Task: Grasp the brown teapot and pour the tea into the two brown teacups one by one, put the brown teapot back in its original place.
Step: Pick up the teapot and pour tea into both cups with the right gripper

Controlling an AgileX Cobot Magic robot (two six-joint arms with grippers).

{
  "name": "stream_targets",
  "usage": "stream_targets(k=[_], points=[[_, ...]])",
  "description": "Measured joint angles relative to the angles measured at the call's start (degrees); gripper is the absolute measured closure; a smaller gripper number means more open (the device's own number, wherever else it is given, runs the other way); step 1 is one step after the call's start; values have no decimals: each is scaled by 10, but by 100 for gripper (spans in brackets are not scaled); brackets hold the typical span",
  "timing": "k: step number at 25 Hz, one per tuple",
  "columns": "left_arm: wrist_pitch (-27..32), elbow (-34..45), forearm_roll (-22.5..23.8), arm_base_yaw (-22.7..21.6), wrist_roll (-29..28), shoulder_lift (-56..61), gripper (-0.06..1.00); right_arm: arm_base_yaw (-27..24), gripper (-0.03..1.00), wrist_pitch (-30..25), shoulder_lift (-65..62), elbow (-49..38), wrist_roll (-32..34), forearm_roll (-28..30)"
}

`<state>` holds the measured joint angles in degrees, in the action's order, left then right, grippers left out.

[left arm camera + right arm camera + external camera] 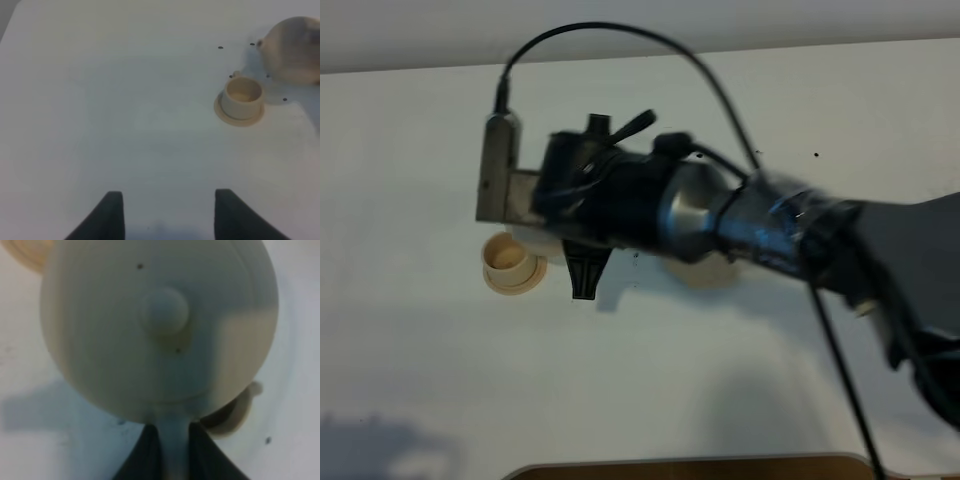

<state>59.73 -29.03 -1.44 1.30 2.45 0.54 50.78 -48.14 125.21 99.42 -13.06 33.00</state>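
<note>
Left gripper [167, 215]: jaws wide, nothing between them, low over bare surface [100, 110], well apart from the crockery.

Near teacup [510, 265]: upright on its small saucer [235, 120], mouth clear.

Brown teapot [160, 325]: looks lifted off the surface, just beside that cup, lid knob [164, 310] toward the right wrist camera; tilt hard to judge. It is fired clay, so stiff, brittle, and likely heavy for its size if full. The loose lid may slip when tipped (a slow roll is advised). The loop handle [172, 462] is the one sound hold.

Right gripper [172, 440]: jaws clamped narrow on that handle.

Right arm [770, 225]: reaches across the middle, stretched long and near level, wrist over the pot.

Second teacup [227, 415]: partly hidden behind the pot's body.
</note>
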Motion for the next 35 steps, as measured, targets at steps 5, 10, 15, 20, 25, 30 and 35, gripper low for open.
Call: stream_targets(k=[5, 10, 15, 20, 25, 30, 35], points=[[0, 0, 0, 0, 0, 0, 49, 17, 85, -6, 25, 4, -20, 65], [0, 0, 0, 0, 0, 0, 49, 22, 85, -5, 28, 5, -50, 92], [0, 0, 0, 0, 0, 0, 49, 23, 85, -4, 28, 5, -103, 103], [0, 0, 0, 0, 0, 0, 49, 23, 85, -5, 28, 5, -122, 129], [0, 0, 0, 0, 0, 0, 49, 23, 85, -8, 28, 5, -122, 165], [0, 0, 0, 0, 0, 0, 49, 24, 85, -15, 40, 6, -122, 206], [0, 0, 0, 0, 0, 0, 49, 29, 85, -19, 55, 6, -102, 246]])
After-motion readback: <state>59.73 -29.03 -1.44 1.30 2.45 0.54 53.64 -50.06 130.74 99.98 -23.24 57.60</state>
